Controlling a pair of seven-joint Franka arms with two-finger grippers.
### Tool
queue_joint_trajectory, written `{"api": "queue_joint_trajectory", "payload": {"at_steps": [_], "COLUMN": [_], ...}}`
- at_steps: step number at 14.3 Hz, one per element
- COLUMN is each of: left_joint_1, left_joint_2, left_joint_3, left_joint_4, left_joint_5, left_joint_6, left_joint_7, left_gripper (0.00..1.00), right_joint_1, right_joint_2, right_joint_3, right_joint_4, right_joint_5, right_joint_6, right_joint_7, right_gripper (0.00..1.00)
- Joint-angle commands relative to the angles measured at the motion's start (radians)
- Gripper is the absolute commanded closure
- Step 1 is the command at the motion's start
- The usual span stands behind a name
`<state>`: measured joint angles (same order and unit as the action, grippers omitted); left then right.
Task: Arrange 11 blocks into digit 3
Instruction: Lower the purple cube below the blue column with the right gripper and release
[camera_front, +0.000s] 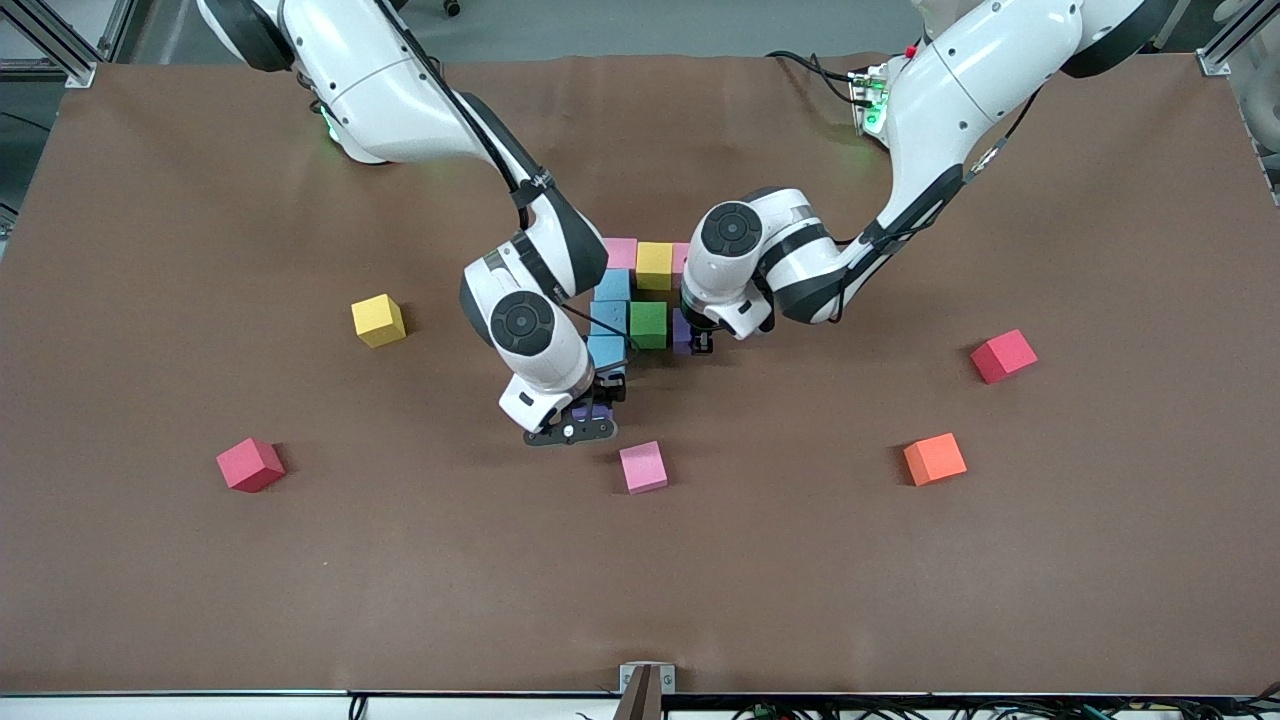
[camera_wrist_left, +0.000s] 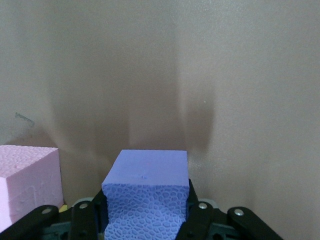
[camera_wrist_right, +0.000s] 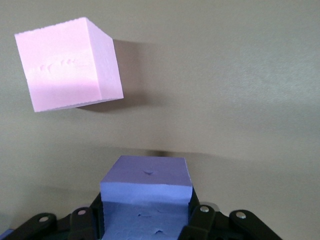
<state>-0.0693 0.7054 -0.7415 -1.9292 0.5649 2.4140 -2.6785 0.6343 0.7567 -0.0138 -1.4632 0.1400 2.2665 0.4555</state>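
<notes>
**Both jaws clamped on purple cubes at the half-built figure**

You have both sets of jaws closed on a block each. The left gripper (camera_front: 703, 343) is clamped on a purple cube (camera_wrist_left: 146, 197); in the left wrist view the cube sits squarely between the black fingers (camera_wrist_left: 200, 220), with a pink cube (camera_wrist_left: 27, 182) of the figure just beside it. In the front view that purple cube (camera_front: 684, 332) shows as a sliver next to the green block (camera_front: 648, 324), low at the table.

The right gripper (camera_front: 592, 400) is clamped on the second purple cube (camera_wrist_right: 146, 192). You see it in the front view at the end of the light blue column (camera_front: 609, 320) nearer the front camera, mostly hidden under the wrist. The right wrist view shows a loose pink cube (camera_wrist_right: 67, 64) lying apart from the held one; in the front view this pink cube (camera_front: 643, 467) lies nearer the camera than the right gripper.

The digit 3 (camera_front: 640, 295) stands at the table's middle between the two arms: a pink block (camera_front: 621, 252) and a yellow block (camera_front: 654, 265) along its farthest row, three light blue cubes running toward the camera, the green one beside the column.

Loose on the brown table (camera_front: 1100, 560) you have a second yellow cube (camera_front: 378, 320) toward the right arm's end, an orange cube (camera_front: 934, 459) toward the left arm's end, and two red cubes (camera_front: 250, 465), one at each end.
</notes>
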Motion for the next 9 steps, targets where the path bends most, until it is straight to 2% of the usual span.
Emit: {"api": "queue_joint_trajectory", "payload": {"at_steps": [1, 9], "left_joint_1": [-0.003, -0.018], "left_joint_2": [-0.004, -0.004], "left_joint_3": [0.001, -0.001], "left_joint_4": [-0.008, -0.008], "left_joint_5": [0.026, 0.024], "left_joint_6": [0.017, 0.017], "left_joint_7": [-0.026, -0.032], "left_gripper": [0.80, 0.80], "right_joint_1": [0.022, 0.044], "right_joint_2": [0.007, 0.035], "right_joint_3": [-0.008, -0.008], "right_joint_4": [-0.014, -0.023], "right_joint_5": [0.020, 0.015], "right_joint_6": [0.022, 0.039], "right_joint_7": [0.034, 0.046], "right_gripper": [0.84, 0.84]}}
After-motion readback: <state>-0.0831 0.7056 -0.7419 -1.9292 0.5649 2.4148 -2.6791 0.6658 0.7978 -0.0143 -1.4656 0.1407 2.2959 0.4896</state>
